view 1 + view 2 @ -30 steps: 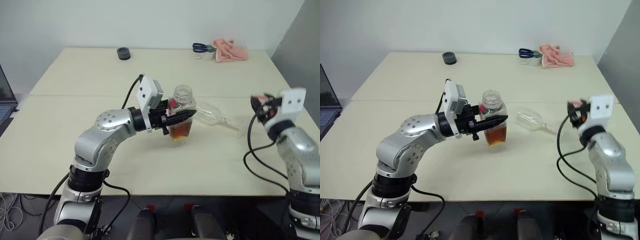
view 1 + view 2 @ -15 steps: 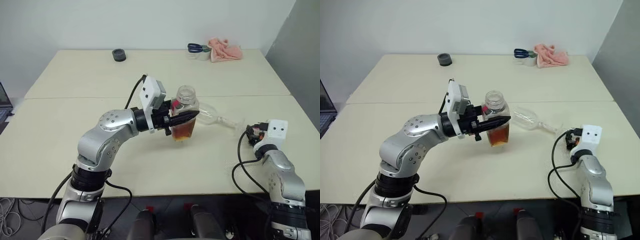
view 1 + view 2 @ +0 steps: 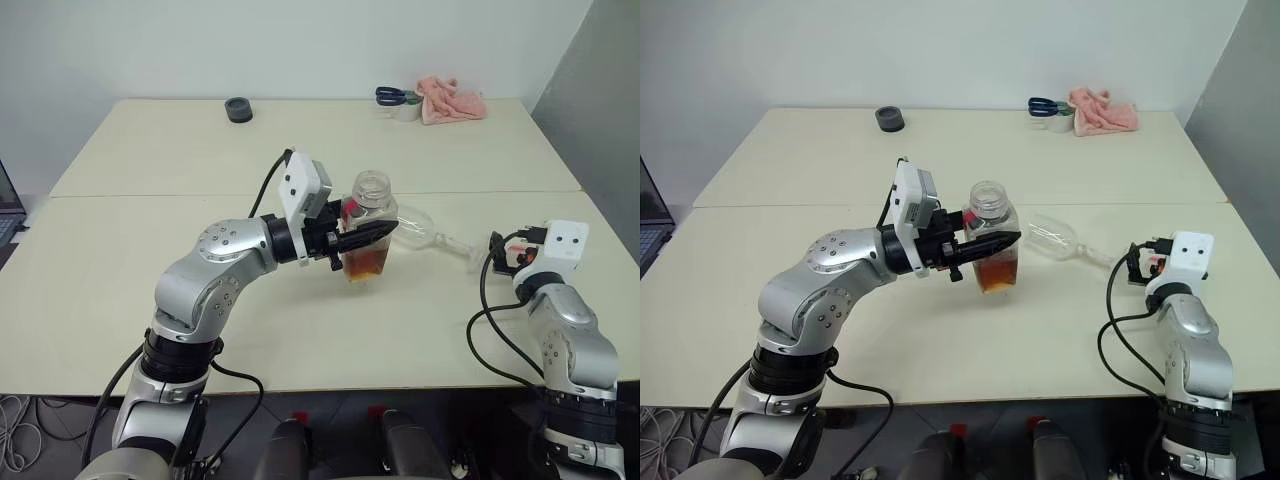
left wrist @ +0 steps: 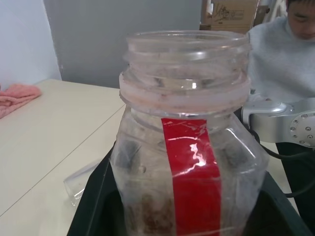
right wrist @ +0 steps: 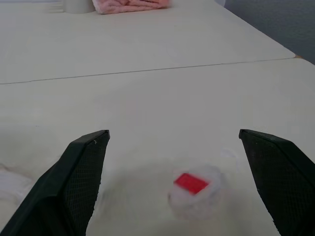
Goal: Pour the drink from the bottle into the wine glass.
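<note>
Bottle (image 3: 368, 225): being held upright, uncapped, above the desk (image 3: 150, 160) middle; amber drink (image 3: 366, 262) is sitting in its lower part.
Left gripper (image 3: 370, 234): being kept clamped on the bottle.
Wine glass (image 3: 425, 231): lying on its side just behind the bottle, toward the right edge.
Right gripper (image 5: 177, 182): jaws being held wide, near the right edge; a red cap (image 5: 191, 183) is lying between them.

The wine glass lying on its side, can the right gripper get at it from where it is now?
Probably yes. The right gripper is open, and bare table separates it from the wine glass; the bottle sits on the glass's far side.
</note>
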